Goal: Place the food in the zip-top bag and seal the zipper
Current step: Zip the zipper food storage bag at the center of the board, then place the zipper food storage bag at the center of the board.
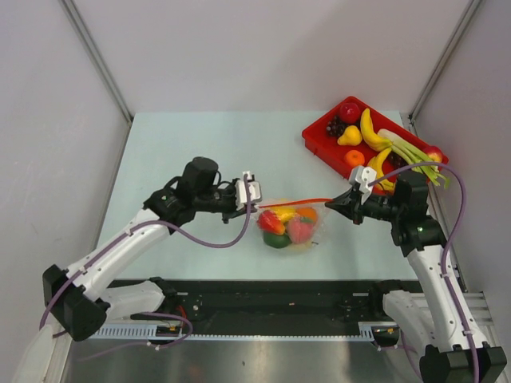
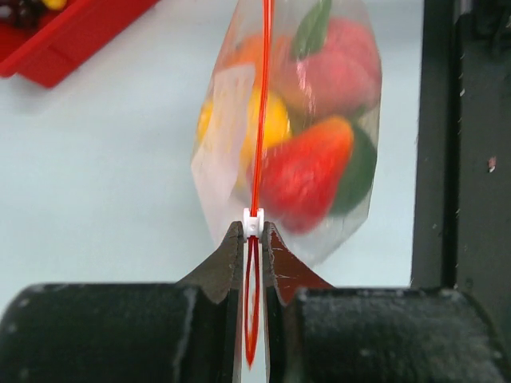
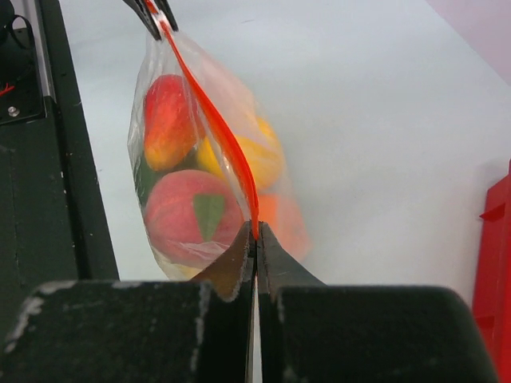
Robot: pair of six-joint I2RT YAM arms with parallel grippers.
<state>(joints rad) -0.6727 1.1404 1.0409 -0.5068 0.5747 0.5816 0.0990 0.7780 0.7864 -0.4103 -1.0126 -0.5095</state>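
The clear zip-top bag point(image 1: 318, 229) hangs between both grippers over the table's middle, holding the food point(image 1: 286, 226): red, yellow, orange and green toy fruits point(image 2: 307, 171). Its orange-red zipper point(image 1: 297, 202) is stretched taut from side to side. My left gripper point(image 1: 252, 201) is shut on the zipper at its small white slider point(image 2: 253, 221); behind the slider, between the jaws, the two strips still stand apart in a narrow loop. My right gripper point(image 1: 337, 203) is shut on the zipper's other end point(image 3: 255, 227). The bag point(image 3: 172, 60) hangs slack below the strip in the right wrist view.
A red tray point(image 1: 316, 134) sits at the back right with bananas point(image 1: 369, 130), a red ball, dark grapes, a yellow pear, an orange and green stalks. A black rail point(image 1: 263, 299) runs along the near table edge. Grey walls stand on both sides.
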